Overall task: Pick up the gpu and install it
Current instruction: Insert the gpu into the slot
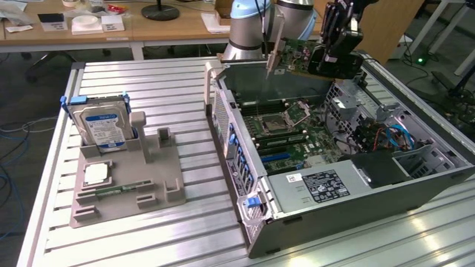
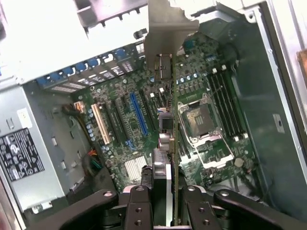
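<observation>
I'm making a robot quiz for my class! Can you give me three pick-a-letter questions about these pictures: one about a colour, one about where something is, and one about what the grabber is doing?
1. What colour is the label on the hard drive?
A. blue and white
B. red
C. yellow

2. Where is the gpu?
A. lying beside the hard drive
B. in the air above the open computer case
C. underneath the computer case

3. What is the end effector doing?
A. open and empty
B. shut on the hard drive
C. shut on the gpu

Answers:
1. A: the label shows blue and white.
2. B: the card hangs over the case.
3. C: its fingers clamp the card's edge.
</observation>
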Tool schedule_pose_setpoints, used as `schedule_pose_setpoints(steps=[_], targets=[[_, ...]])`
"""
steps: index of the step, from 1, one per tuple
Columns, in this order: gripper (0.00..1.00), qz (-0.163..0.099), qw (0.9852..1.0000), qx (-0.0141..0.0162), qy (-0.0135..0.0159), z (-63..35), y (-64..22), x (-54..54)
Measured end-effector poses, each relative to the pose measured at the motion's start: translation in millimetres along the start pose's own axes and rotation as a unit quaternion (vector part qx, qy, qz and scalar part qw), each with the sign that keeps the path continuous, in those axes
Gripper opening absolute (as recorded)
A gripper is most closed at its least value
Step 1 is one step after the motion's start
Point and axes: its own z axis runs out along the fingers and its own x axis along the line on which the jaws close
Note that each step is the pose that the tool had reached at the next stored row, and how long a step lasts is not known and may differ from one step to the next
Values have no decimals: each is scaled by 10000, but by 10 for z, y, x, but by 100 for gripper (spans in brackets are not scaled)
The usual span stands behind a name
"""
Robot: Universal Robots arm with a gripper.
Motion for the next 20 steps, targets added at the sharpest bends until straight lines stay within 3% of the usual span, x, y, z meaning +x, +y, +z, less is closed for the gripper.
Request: schedule_pose_setpoints(steps=[4, 8, 11, 13, 19, 20], targets=[[28, -347, 9994, 0, 3, 0, 0, 0], [28, -511, 9987, -6, -20, 10, 0, -3], [28, -561, 9984, -19, -71, 24, 1, -4], [28, -607, 9981, -15, -88, 36, 1, -5], [28, -758, 9970, 117, -124, 72, 0, -5], [28, -807, 9966, 128, -128, 79, 0, -5]])
